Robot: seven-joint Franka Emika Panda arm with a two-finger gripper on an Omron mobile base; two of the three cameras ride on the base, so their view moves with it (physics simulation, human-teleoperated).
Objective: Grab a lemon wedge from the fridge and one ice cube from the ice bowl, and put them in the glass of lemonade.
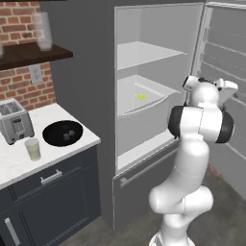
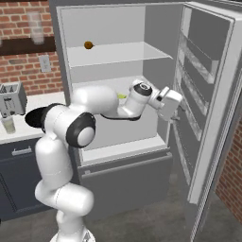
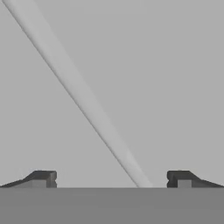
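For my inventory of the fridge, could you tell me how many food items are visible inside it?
2: a lemon wedge lying in the middle compartment, and a round orange-brown ball at the back left of the top shelf. The arm may hide others.

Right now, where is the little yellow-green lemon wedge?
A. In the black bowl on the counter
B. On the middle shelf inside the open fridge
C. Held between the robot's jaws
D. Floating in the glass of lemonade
B: the lemon wedge lies on the middle shelf of the open fridge, untouched.
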